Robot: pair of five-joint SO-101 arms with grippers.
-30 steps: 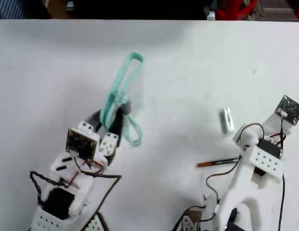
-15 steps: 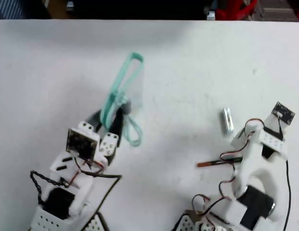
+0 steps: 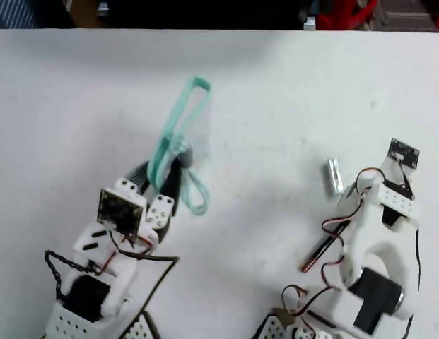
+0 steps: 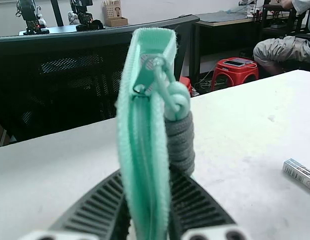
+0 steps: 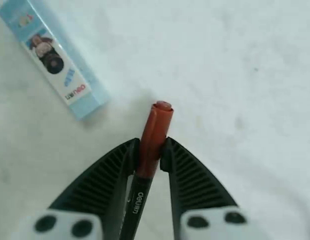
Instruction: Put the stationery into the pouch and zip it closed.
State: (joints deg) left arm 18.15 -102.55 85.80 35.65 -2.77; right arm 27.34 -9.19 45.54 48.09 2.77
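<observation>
Left pincer [image 3: 165, 185] is pinching the green pouch [image 4: 143, 150], holding it on edge | right pincer [image 5: 150, 156] is squeezing the red pen [image 5: 155, 125], small box [image 5: 52, 60] lying near | step: judging pen pickup; next is calling for a carry into the pouch mouth.

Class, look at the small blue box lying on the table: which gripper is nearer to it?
Right. The right gripper, shut on the pen, sits just beside the box; the left gripper, clamping the pouch, is well across the table from it.
</observation>
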